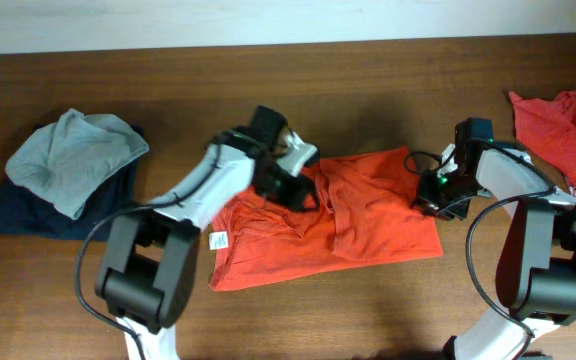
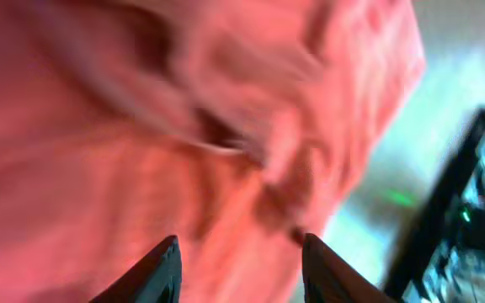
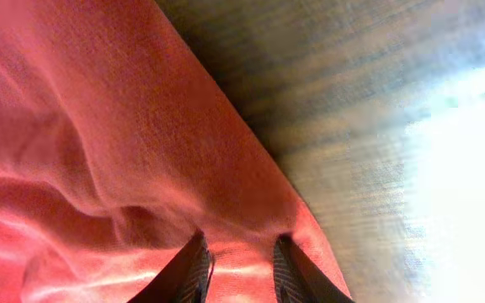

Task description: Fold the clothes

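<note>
Toward upper left of orange-red T-shirt, found left gripper released. At its right edge, found right gripper astride cloth, hold undeterminable. Mid-fold; firm edge grasp needed next.
</note>
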Robot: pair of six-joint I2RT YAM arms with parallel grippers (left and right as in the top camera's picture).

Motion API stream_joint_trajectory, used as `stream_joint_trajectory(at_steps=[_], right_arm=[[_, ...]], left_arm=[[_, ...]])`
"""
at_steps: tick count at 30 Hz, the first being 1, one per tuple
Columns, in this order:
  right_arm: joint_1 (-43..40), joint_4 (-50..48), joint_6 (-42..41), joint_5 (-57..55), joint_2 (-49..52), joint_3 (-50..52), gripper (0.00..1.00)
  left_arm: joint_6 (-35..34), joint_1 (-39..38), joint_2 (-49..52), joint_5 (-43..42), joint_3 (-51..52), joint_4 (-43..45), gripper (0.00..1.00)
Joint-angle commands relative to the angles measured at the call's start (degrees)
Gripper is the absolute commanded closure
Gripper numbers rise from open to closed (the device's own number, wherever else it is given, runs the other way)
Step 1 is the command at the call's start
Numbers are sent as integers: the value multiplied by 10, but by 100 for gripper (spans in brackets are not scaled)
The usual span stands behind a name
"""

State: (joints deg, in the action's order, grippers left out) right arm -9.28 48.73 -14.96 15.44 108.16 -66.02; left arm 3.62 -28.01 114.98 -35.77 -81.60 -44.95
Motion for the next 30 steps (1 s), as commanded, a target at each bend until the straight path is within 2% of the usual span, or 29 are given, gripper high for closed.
stream_joint_trajectory(at_steps=[1, 3, 6, 10, 14, 18, 24, 26, 29, 30], right_arm=[[-1, 22, 1, -21, -5, -14, 69], [-1, 35, 1, -21, -8, -14, 69], [-1, 53, 1, -19, -8, -14, 69], [-1, 62, 21, -3, -8, -14, 69], [-1, 64, 27, 20, -11, -16, 69], [-1, 82, 34, 21, -21, -26, 69], [-1, 105, 38, 21, -28, -46, 68], [-1, 107, 38, 21, -28, -48, 68], [-1, 112, 38, 21, -28, -48, 68], [-1, 117, 38, 21, -28, -48, 68]], left_arm=[[-26, -52, -14, 12, 8, -1, 55], [-51, -72, -14, 53, 13, -2, 55], [-67, -91, -14, 58, 19, -9, 55], [-115, -104, -14, 112, 37, -12, 54], [-136, -104, -14, 112, 47, -6, 54], [-235, -104, -14, 109, 47, 1, 47], [-298, -104, -14, 24, 47, 12, 47], [-325, -104, -14, 21, 47, 12, 49], [-375, -104, -14, 19, 47, 12, 62], [-380, -104, -14, 5, 47, 12, 62]])
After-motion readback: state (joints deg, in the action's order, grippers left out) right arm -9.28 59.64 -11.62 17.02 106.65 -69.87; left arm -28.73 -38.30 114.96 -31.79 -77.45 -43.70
